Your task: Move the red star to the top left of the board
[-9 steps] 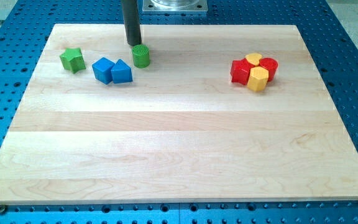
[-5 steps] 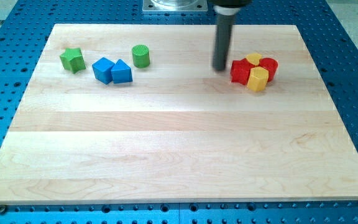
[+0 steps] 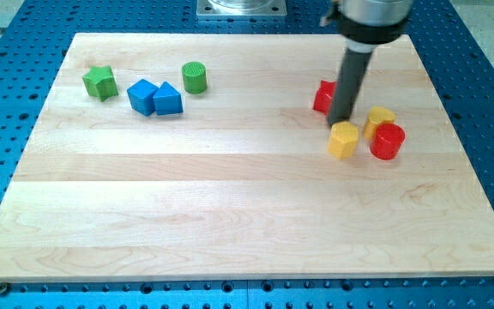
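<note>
The red star (image 3: pixel 323 96) lies at the board's upper right, partly hidden behind my rod. My tip (image 3: pixel 342 121) rests just right of and below the star, touching or nearly touching it. A yellow hexagon block (image 3: pixel 343 140) sits right below the tip. A second yellow block (image 3: pixel 379 121) and a red cylinder (image 3: pixel 387 142) lie to the tip's right, apart from the star.
At the upper left stand a green star (image 3: pixel 99 82), a blue cube (image 3: pixel 142 96), a blue triangle block (image 3: pixel 168 99) and a green cylinder (image 3: pixel 195 77). The wooden board (image 3: pixel 247 215) lies on a blue perforated table.
My tip swept from the green cylinder rightward into the red-yellow cluster. The cluster split: the hexagon, yellow block and red cylinder moved down-right; the red star stayed at the left.
</note>
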Action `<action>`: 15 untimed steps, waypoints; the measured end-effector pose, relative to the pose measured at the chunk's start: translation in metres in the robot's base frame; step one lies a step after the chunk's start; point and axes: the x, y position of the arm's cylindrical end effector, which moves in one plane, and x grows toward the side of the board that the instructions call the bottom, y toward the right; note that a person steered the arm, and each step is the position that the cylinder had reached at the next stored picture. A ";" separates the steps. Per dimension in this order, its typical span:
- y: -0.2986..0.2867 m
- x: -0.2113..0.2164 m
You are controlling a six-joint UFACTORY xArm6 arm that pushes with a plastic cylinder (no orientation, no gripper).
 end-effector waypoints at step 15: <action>-0.328 -0.110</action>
